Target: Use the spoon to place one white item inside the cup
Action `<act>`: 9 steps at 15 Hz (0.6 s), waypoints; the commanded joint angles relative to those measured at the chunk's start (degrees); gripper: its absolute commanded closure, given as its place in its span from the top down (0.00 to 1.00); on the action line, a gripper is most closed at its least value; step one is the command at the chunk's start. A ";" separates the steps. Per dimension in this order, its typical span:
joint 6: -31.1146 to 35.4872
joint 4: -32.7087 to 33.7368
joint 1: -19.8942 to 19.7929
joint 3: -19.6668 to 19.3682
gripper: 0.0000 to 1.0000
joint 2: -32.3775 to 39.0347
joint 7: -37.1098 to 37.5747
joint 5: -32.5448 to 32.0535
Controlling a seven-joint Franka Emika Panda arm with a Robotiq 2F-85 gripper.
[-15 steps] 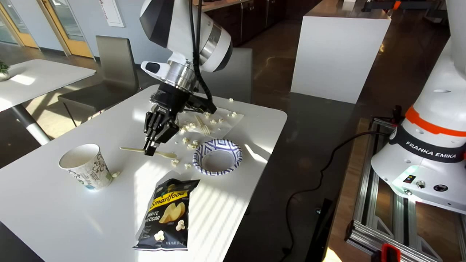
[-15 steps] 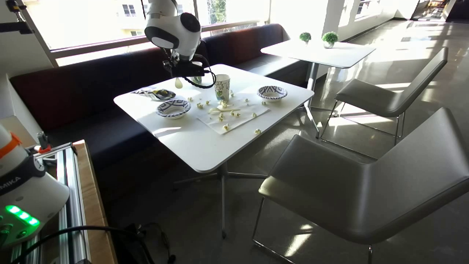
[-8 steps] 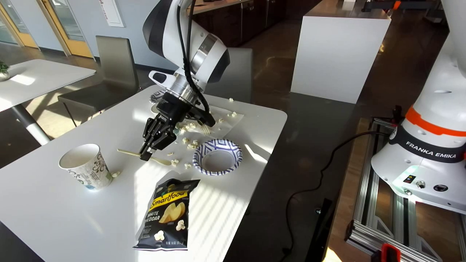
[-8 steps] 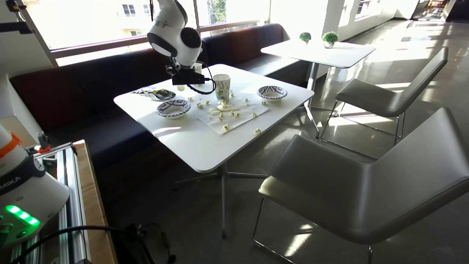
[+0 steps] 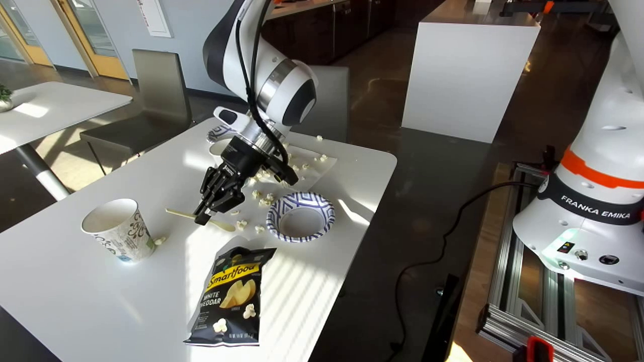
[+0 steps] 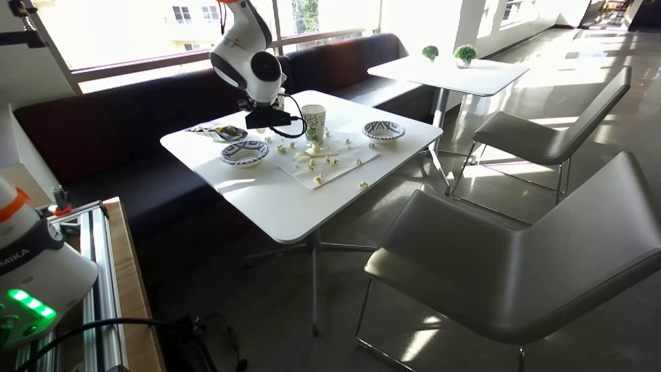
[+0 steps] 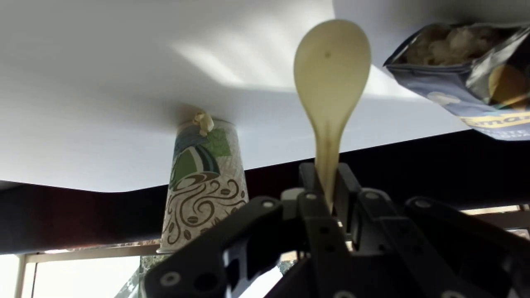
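Noting fingers (image 7: 349,182) clamped on the spoon (image 7: 332,66); recommend a low, level scoop under one popcorn (image 5: 241,224), working towards the robot-side edge of the worktop (image 5: 307,281).

The arm (image 5: 269,58) is white and smoothly rounded, with dark panels (image 5: 215,50), silver metal rings (image 5: 276,81) and black cables (image 5: 251,98) along it. The white base (image 5: 596,233) wears an orange band (image 5: 599,174), a black band (image 5: 593,205) lettered FRANKA EMIKA in white, and green lights (image 6: 32,304). The hand (image 7: 326,170) is black and many-jointed, dotted with pale round screw heads (image 7: 170,279).
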 commanded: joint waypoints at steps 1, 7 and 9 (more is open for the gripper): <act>-0.22 1.38 3.65 -3.44 0.03 1.51 -4.57 5.23; -1.15 1.97 6.08 -6.10 0.03 2.47 -9.51 8.79; -1.18 2.01 6.54 -6.66 0.03 2.92 -9.86 8.74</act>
